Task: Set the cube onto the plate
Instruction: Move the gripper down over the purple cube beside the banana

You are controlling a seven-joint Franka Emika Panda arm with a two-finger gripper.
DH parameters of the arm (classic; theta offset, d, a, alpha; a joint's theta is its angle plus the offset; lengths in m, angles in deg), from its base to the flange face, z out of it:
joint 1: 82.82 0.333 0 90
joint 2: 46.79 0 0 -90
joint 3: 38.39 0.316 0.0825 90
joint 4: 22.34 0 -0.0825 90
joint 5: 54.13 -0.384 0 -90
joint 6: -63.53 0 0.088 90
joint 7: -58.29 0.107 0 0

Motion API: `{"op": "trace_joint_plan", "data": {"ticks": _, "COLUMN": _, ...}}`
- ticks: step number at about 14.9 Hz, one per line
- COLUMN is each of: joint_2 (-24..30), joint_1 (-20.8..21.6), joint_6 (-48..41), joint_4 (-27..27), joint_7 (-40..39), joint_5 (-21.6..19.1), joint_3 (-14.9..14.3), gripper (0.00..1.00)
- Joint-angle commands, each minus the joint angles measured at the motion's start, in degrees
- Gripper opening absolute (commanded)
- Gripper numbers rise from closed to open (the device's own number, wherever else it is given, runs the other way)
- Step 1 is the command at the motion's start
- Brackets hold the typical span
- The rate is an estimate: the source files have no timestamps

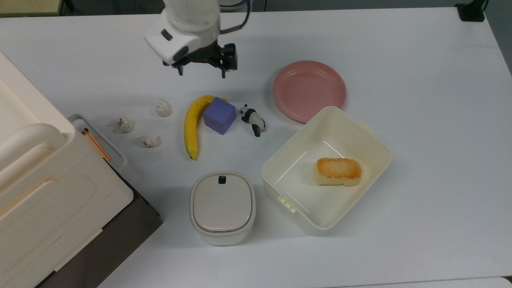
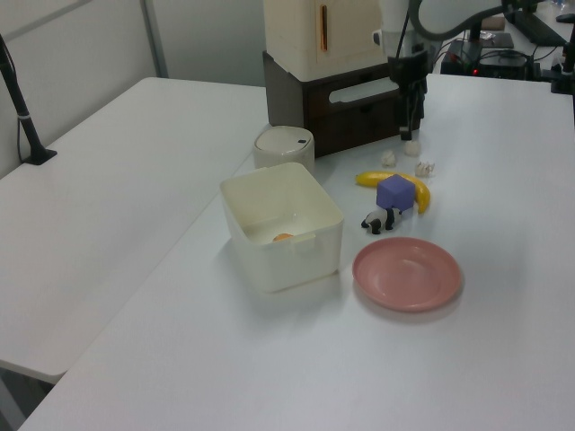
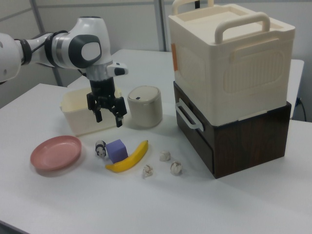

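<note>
The white arm reaches in from the top view's upper edge, its wrist bent so the black gripper [image 1: 202, 73] points down at the table [image 1: 420, 120]. In the right view the gripper [image 3: 108, 118] hangs clear above the cube [image 3: 117, 150], a little toward the right view's left of it, touching nothing. Its two fingers [image 3: 119, 118] stand well apart with empty space between them.
</note>
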Motion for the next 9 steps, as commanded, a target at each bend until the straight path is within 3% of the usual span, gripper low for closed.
{"op": "trace_joint_plan", "data": {"ticks": 1, "joint_2": -0.7, "joint_1": 1.1, "joint_6": 4.2, "joint_4": -1.9, "joint_7": 11.9, "joint_5": -2.8, "joint_3": -0.4, "gripper": 1.00}}
{"op": "trace_joint_plan", "data": {"ticks": 4, "joint_2": -2.6, "joint_1": 1.4, "joint_6": 7.4, "joint_4": -3.4, "joint_7": 20.0, "joint_5": -2.8, "joint_3": -0.4, "gripper": 1.00}}
{"op": "trace_joint_plan", "data": {"ticks": 9, "joint_2": -5.1, "joint_1": 1.5, "joint_6": 12.6, "joint_4": -6.9, "joint_7": 21.9, "joint_5": -2.8, "joint_3": -0.4, "gripper": 1.00}}
